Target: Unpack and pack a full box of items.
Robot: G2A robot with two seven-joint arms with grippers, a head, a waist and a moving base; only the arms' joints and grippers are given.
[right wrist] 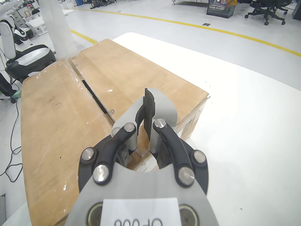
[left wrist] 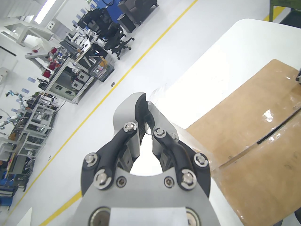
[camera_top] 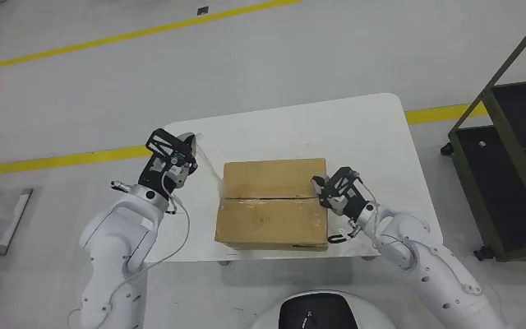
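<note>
The cardboard box (camera_top: 271,206) sits mid-counter (camera_top: 362,132), its flaps down and the seam gaping slightly. The left gripper (left wrist: 146,109), beside the box's left end, has its jaws clenched on a strip of clear tape (right wrist: 54,24) rising from the seam. The right gripper (right wrist: 148,99) hovers over the box's right end, its jaws pressed together and holding nothing.

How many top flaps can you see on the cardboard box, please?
2: on the cardboard box, the far flap and the near flap lie shut, meeting at a central seam. Inner flaps may be hidden beneath.

A white counter (camera_top: 370,132) carries one closed cardboard box (camera_top: 271,201), set toward its near edge.
</note>
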